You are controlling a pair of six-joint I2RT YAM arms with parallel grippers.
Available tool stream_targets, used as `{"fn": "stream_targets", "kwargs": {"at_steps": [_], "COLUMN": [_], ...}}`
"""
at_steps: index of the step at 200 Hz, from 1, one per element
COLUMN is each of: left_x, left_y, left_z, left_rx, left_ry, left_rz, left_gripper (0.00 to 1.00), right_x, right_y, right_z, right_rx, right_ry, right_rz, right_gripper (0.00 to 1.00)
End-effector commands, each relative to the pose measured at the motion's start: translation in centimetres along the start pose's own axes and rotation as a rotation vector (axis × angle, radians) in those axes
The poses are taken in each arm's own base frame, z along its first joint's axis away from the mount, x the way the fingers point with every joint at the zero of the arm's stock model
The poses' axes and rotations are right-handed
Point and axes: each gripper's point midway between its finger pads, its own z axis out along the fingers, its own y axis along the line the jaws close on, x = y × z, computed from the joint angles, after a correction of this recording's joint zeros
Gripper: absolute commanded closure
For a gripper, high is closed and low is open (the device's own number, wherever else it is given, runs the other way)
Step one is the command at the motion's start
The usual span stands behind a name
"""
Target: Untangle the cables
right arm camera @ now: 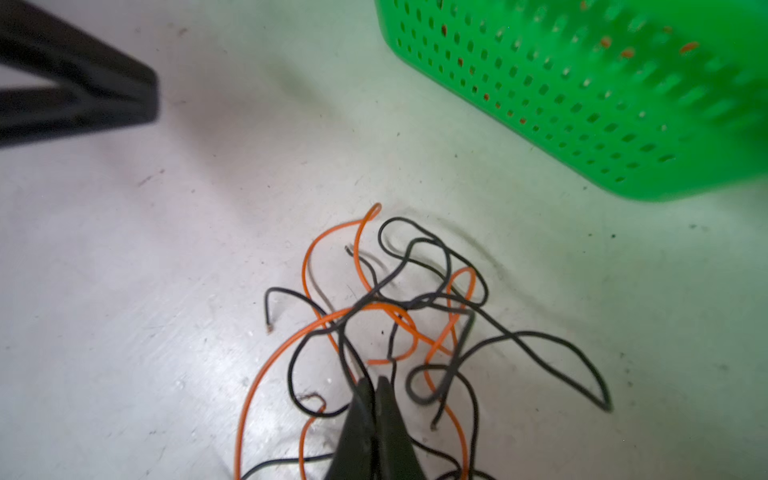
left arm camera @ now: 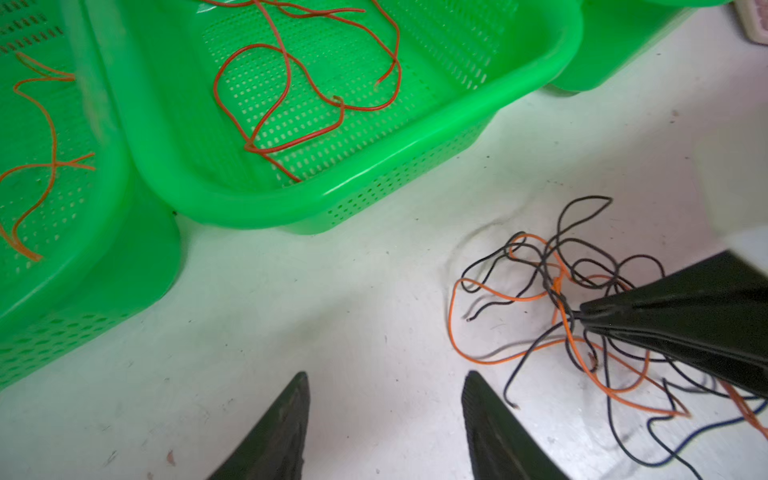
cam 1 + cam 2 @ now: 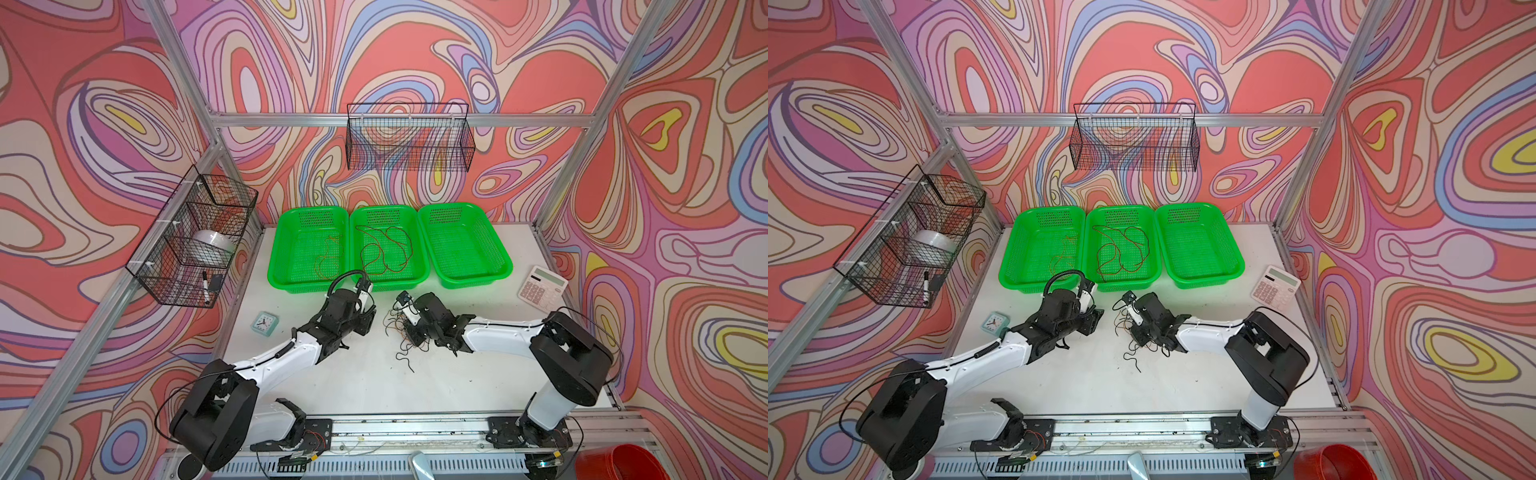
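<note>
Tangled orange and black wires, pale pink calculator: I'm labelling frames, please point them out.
Tangled orange and black wires (image 2: 556,286), left wrist view, on the central knot.
Pale pink calculator (image 3: 536,293), in a top view, on its keypad.

Open table (image 3: 365,382) up front; green baskets (image 3: 461,249) along the back.

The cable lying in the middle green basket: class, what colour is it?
Red; the cable shows clearest in the left wrist view.

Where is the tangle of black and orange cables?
In both top views the tangle lies on the table in front of the middle basket, slightly right, pinched by the right gripper.
</note>
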Motion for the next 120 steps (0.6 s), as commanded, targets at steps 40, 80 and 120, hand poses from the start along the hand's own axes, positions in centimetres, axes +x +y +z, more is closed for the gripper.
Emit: {"fn": "stream_targets", "kwargs": {"at_steps": [40,80,120], "left_x": [-0.4,-1.7,-1.4], "left_y": [-2.8,-2.8,-2.7], "left_z": [-1.3,-1.0,-0.4], "left_rx": [0.168,0.161,0.159], "left_ry": [-0.089,-0.107,-0.081], "left_rz": [0.099,0.109,0.1], "left_gripper": [0.4,0.4,0.4], "right_x": [-3.7,-4.8,-5.8], "right_y": [0.9,1.5,1.5], "right_z": [-3.5,-5.1,-6.4], "right_rx": [-0.042,-0.07,-0.062], "right_ry": [-0.231,-0.307,-0.345], "right_rz": [-0.108,-0.135,-0.157], "right_gripper": [1.0,1.0,1.0]}}
